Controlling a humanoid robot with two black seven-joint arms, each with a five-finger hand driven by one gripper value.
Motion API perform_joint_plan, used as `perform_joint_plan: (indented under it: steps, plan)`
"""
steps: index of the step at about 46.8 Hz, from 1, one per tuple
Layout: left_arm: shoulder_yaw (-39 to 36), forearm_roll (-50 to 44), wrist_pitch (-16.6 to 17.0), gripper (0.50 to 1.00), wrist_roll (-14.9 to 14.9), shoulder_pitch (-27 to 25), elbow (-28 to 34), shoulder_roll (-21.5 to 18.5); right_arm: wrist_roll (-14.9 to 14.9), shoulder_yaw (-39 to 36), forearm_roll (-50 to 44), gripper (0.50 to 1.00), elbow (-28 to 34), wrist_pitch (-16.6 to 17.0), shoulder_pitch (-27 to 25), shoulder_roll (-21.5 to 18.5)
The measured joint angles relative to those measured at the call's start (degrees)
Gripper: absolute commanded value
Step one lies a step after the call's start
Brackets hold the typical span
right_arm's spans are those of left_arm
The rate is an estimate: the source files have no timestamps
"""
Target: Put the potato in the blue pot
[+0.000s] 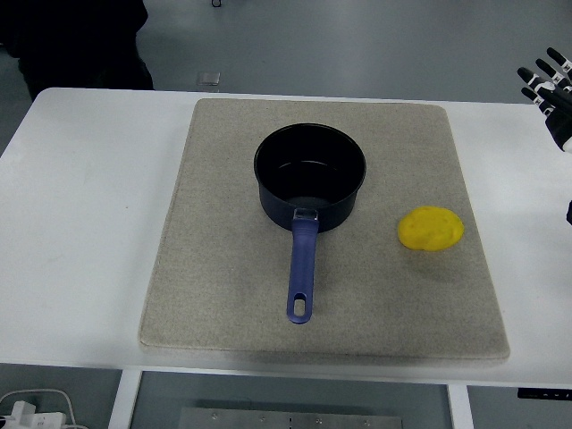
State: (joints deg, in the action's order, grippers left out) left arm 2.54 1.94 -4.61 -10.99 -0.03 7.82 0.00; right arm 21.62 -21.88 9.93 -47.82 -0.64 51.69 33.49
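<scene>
the potato (430, 230) lies on the mat (223, 286) right of the blue pot (310, 179), well apart from the right hand (550, 89), whose fingers are spread and empty.

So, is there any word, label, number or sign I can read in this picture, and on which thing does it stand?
None can be read.
The pot, its handle, the potato, the mat and the table show no print.
The small square thing beyond the table: too small to tell.
</scene>
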Motion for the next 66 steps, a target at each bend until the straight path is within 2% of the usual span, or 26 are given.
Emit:
perform_joint_plan:
  steps: [46,59,66]
  plan:
    - [-0.15,0.0,0.56,0.994,0.0,0.77,-0.79,0.0,0.05,-0.33,0.44,0.934,0.08,0.49,0.07,0.09]
    - [-0.17,0.0,0.56,0.994,0.0,0.75,-0.79,0.0,-0.06,-3.74,6.24,0.934,-0.52,0.85,0.08,-0.02]
    - [-0.17,0.0,0.56,0.994,0.0,0.79,-0.79,0.0,0.03,-3.78,6.2,0.934,-0.53,2.96,0.08,0.0]
